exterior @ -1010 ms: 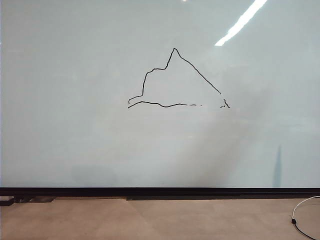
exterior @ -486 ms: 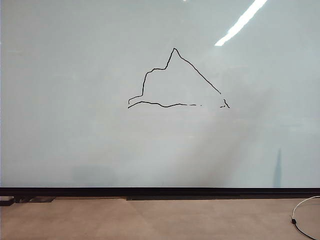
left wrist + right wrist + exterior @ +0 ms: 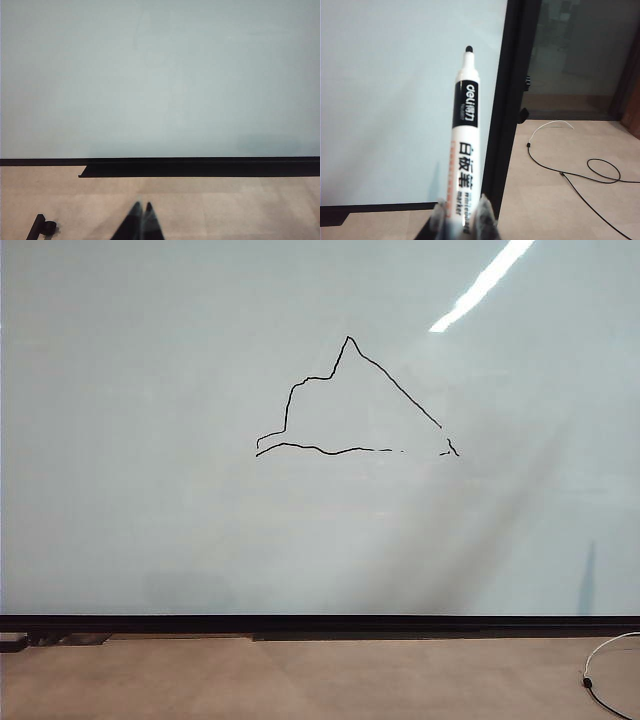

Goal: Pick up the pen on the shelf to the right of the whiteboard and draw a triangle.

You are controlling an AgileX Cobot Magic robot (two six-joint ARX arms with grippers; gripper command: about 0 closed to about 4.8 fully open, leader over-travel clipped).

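The right gripper [image 3: 462,220] pinches the lower barrel of the pen [image 3: 464,150], its fingers [image 3: 485,215] pressed against either side. The pen points away from the wrist with its black tip bare and off the whiteboard [image 3: 395,100], close to the board's black right edge. Neither gripper shows in the exterior view.

The left gripper [image 3: 141,220] hangs low in front of the board's bottom edge, well clear of the drawing, its two dark fingertips [image 3: 134,212] pressed together on nothing.

The triangle [image 3: 350,400] sits in the upper middle of the whiteboard: a peaked top, a wobbly left side, a straighter right side, and a base line with a break near the right corner. The drawing looks done apart from that break and small gaps low on the right side and at the left corner.

The pen appears light, stiff and smooth, probably plastic, so it could twist or slide between the fingers under sideways pressure. The grip sits far back from the tip, which gives reach but lets the tip wander. A hold nearer the black label band would likely steady it. The uncapped tip will mark whatever it brushes.

A cable [image 3: 570,175] trails on the floor to the right of the board.
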